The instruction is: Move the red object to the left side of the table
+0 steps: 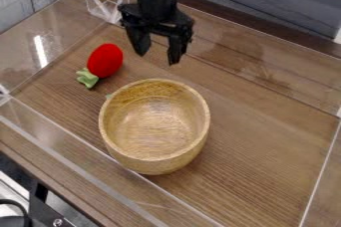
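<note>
Camera view: the black gripper (156,50) hangs in the upper centre of the frame, pointing down, jaws spread apart and holding nothing. The red object (104,60) lies on the table (266,131) at left of centre, its green stem toward the lower left, just left of the gripper and apart from it. A wooden bowl (155,123) sits below, at frame centre, near the fruit but not touching.
</note>
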